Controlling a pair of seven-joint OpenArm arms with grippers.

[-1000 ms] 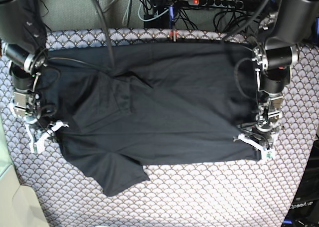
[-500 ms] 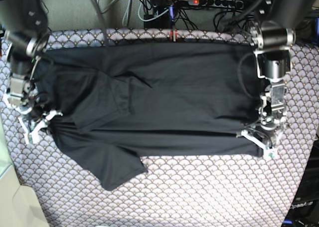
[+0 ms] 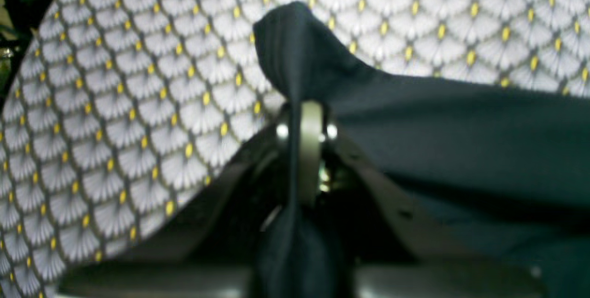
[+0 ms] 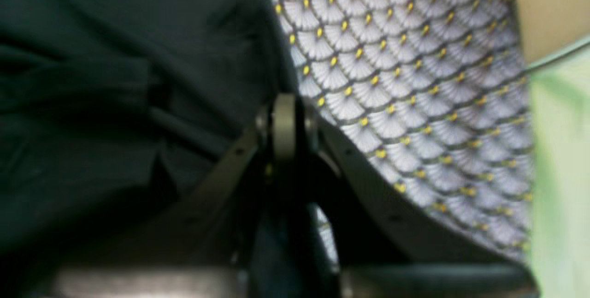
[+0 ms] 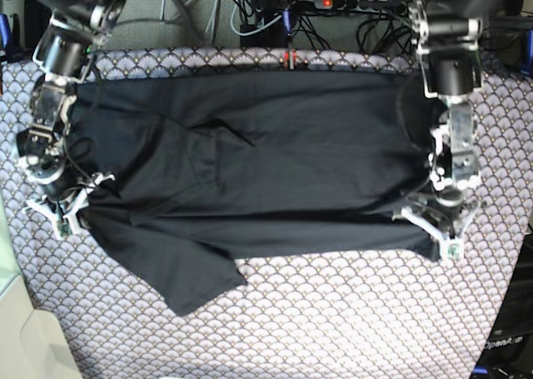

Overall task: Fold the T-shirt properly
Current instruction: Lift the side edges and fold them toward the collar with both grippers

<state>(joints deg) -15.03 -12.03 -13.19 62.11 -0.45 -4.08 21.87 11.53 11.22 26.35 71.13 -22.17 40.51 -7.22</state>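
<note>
Charcoal cloth fills most of the base view: the T-shirt (image 5: pixel 266 171) lies spread across the scallop-patterned tablecloth (image 5: pixel 350 321), one sleeve jutting toward the near edge. My left gripper (image 5: pixel 439 233) pinches the shirt's near corner; in the left wrist view a peak of fabric stands above the closed jaws and more bunches below, blurred. My right gripper (image 5: pixel 68 206) sits at the opposite side edge, jaws pressed together. Its wrist view is soft and dark: cloth seems caught between the fingers, but the exact fold is hard to make out. Both arms' upper links are cut off by the frame.
</note>
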